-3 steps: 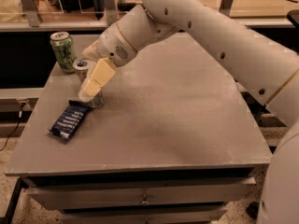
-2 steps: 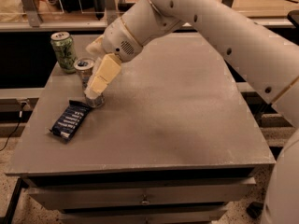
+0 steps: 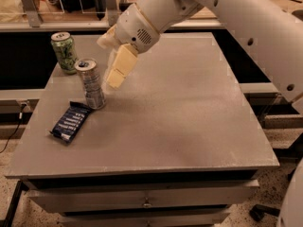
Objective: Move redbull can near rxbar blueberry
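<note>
The redbull can (image 3: 91,83), slim and silver with blue patches, stands upright on the grey table (image 3: 189,126) near its left side. Its base touches or nearly touches the upper end of the rxbar blueberry (image 3: 71,122), a flat dark blue wrapper lying just in front and to the left. My gripper (image 3: 112,78) hangs a little to the right of the can's upper half, apart from it. Its cream fingers (image 3: 120,65) point down, open, and hold nothing.
A wider green can (image 3: 64,51) stands at the table's back left corner, behind the redbull can. The table's left edge runs close to the bar. Drawers (image 3: 147,202) sit under the table top. A shelf with a rail lies behind.
The gripper was around the redbull can beside the bar; it has let go and drawn back to the right and up. The can stays standing by the bar.
</note>
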Controlling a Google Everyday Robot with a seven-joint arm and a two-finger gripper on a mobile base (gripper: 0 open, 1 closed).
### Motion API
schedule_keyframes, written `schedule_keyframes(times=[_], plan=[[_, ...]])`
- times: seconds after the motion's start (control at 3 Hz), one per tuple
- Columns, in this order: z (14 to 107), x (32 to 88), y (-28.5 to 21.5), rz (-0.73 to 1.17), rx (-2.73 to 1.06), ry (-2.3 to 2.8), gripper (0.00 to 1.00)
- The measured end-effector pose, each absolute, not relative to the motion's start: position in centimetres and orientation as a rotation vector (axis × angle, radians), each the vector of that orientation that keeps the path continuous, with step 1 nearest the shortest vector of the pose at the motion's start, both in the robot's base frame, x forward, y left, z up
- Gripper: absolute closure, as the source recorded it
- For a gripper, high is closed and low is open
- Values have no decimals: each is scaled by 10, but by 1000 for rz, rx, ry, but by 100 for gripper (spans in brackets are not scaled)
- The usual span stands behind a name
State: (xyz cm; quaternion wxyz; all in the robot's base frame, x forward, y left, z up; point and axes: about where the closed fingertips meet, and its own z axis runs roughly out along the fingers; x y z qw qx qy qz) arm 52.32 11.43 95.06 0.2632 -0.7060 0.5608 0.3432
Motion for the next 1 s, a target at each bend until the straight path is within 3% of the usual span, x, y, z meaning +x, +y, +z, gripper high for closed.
schedule_keyframes(times=[1.0], plan=[[953, 523, 66, 953, -1869, 1612, 0]])
